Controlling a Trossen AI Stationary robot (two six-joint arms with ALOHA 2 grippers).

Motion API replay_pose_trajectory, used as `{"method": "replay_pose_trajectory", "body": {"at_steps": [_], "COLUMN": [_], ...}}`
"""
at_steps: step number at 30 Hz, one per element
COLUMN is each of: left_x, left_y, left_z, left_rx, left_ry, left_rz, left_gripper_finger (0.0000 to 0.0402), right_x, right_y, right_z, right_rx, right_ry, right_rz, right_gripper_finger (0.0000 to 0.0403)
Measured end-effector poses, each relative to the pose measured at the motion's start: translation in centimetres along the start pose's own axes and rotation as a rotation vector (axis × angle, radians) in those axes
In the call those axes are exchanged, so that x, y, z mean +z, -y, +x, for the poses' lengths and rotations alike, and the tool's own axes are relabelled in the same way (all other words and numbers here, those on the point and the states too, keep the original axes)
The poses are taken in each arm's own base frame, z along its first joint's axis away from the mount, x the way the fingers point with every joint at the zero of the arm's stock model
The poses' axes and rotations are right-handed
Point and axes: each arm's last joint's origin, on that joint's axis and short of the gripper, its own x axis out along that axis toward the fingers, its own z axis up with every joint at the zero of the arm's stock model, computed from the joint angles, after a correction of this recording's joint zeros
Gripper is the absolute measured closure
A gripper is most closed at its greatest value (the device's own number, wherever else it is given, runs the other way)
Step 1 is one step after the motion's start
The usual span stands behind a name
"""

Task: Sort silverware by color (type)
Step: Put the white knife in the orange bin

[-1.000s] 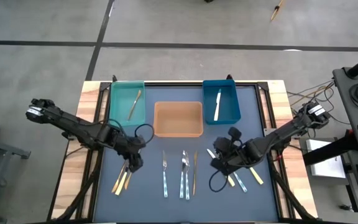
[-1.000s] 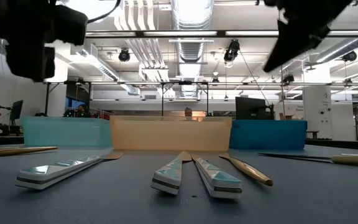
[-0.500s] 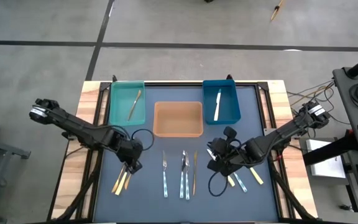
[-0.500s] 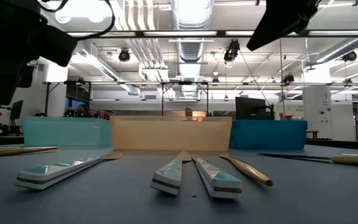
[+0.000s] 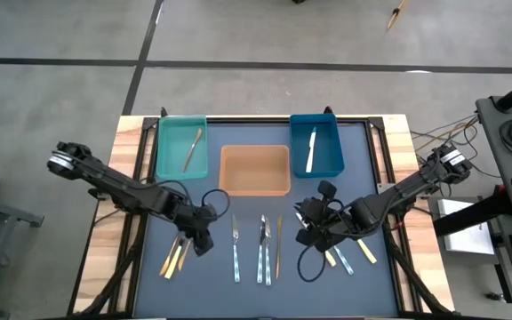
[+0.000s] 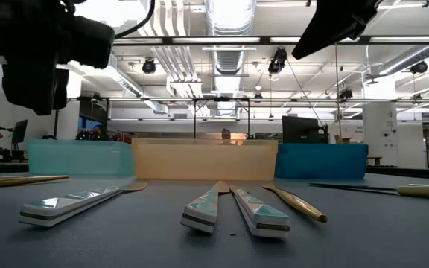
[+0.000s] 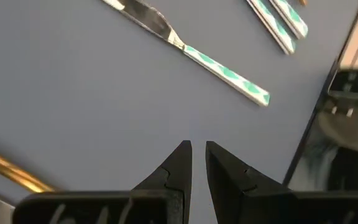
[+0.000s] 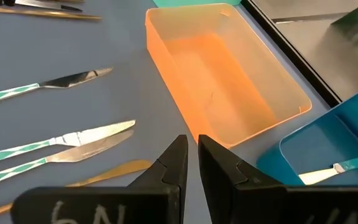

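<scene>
Silverware lies on the dark mat. Three knives with teal-and-white handles [image 5: 262,249] and a gold knife [image 5: 279,247] lie in the middle. Gold pieces [image 5: 174,256] lie at the left, and more pieces [image 5: 349,256] at the right under my right arm. My left gripper [image 5: 204,238] hovers shut and empty between the gold pieces and the leftmost patterned-handled piece [image 7: 222,67]. My right gripper [image 5: 305,227] hovers shut and empty right of the gold knife, facing the orange bin [image 8: 229,81].
Three bins stand along the far edge. The teal bin [image 5: 182,147] holds a gold piece, the orange bin [image 5: 254,169] shows nothing inside, and the blue bin [image 5: 316,145] holds a teal-handled piece [image 8: 328,173]. Bare mat lies in front of the silverware, near the front edge.
My left gripper has moved toward the table's right edge, from above the gold pieces toward the leftmost patterned-handled piece. My right gripper has shifted a little toward the table's left. No silverware has moved.
</scene>
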Motion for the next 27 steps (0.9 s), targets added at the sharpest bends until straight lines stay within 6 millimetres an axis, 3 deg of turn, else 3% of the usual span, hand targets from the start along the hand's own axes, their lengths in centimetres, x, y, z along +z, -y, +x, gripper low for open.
{"method": "replay_pose_trajectory", "body": {"at_steps": [6,10,16,20,27], "left_x": [0.4,0.9,1.6,2.1,3.1], "left_y": [0.5,2.1,5.2,5.9,7.4], "left_z": [1.0,1.1,1.0,1.7,3.7], "left_rx": [-0.037,-0.036,0.107,0.211,0.259], "left_ry": [0.011,0.053,0.116,0.100,0.100], "left_rz": [-0.215,-0.294,-0.309,-0.344,-0.406], "left_gripper_finger": [0.0372,0.0373,0.0395,0.0399,0.0394], "right_x": [0.1,0.4,-0.1,0.1,-1.4], "right_y": [0.4,1.0,2.7,3.8,5.4], "right_z": [-0.4,-1.0,-1.9,-2.8,-3.6], "right_rx": [0.017,0.020,-0.044,-0.036,-0.022], "right_ry": [-0.020,0.002,0.051,0.082,0.092], "right_rz": [-0.136,-0.191,-0.221,-0.197,-0.211], "right_gripper_finger": [0.0372,0.0372,0.0372,0.0372,0.0372]}}
